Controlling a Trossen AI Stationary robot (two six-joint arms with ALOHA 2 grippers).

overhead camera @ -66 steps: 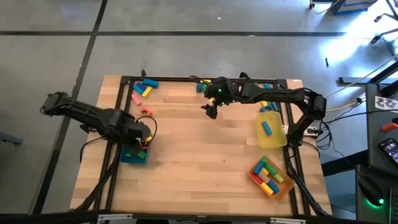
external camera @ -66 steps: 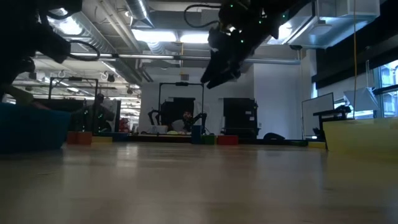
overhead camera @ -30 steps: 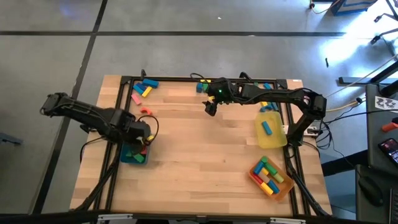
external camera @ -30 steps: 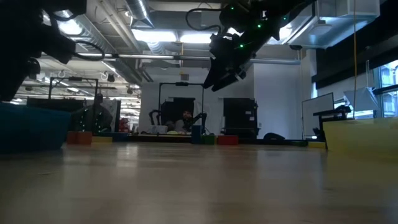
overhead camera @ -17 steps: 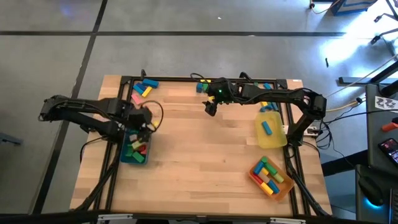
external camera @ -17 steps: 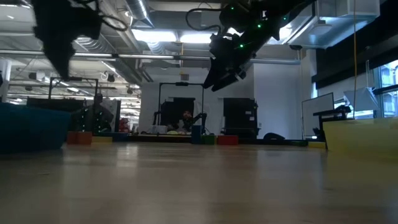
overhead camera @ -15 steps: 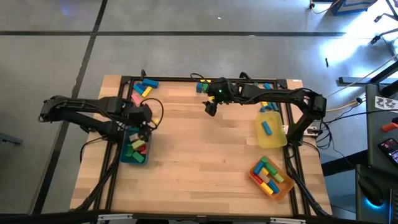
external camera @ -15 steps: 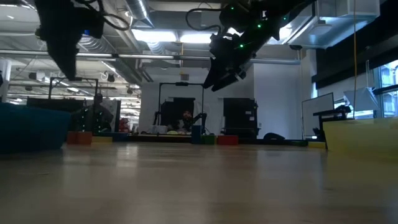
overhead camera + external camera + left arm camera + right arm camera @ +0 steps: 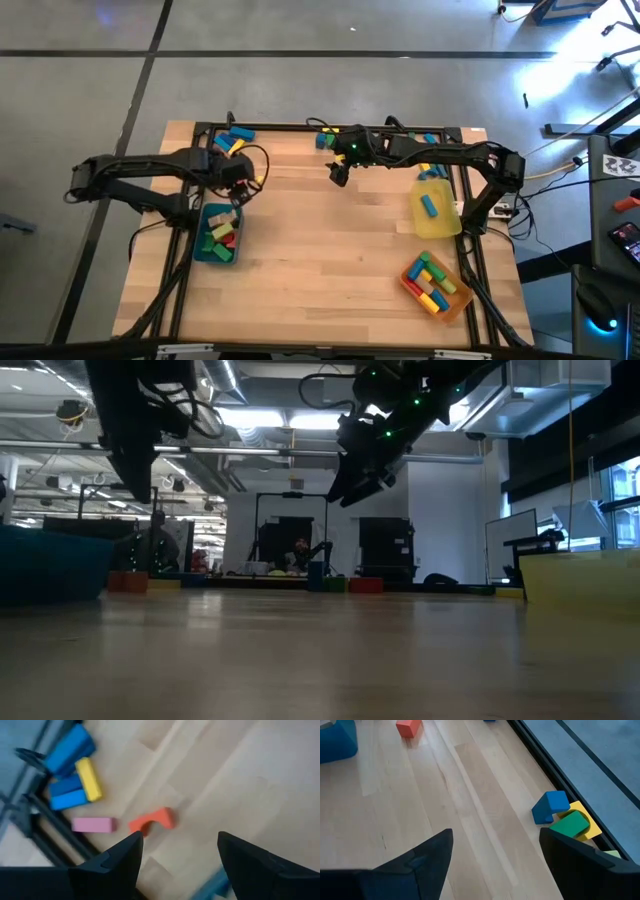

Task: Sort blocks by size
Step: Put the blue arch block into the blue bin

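- Currently the left gripper [image 9: 240, 178] hangs above the desk [image 9: 320, 270] near its left edge, just beyond the far end of the teal tray [image 9: 200, 250]; fingers [image 9: 115, 865] stand apart with nothing between them.
- Left wrist view: a red arch block [image 9: 152, 820] lies on bare wood past the fingers, a pink bar [image 9: 94, 824] just beside it, both clear of the gripper.
- Beyond those, a cluster of blue blocks [image 9: 67, 757] with one yellow bar [image 9: 90, 780] sits by the desk's far-left corner, against the black frame [image 9: 260, 127].
- Teal tray holds a handful of blocks, green, red and yellow [image 9: 220, 233]; it sits at the desk's left edge.
- Right gripper [image 9: 338, 174] hovers above the desk near the middle of the far edge; fingers [image 9: 420, 862] spread wide, empty.
- Right wrist view: a blue block [image 9: 550, 806], a green block [image 9: 570, 825] and a yellow one [image 9: 587, 822] are bunched at the far edge beside the frame.
- Yellow tray [image 9: 436, 225] lies at the right edge, one blue block [image 9: 429, 205] in it.
- Orange tray [image 9: 455, 298] sits by the near-right corner, filled with mixed long blocks [image 9: 430, 280].
- Low view: both grippers are raised well off the wood surface.
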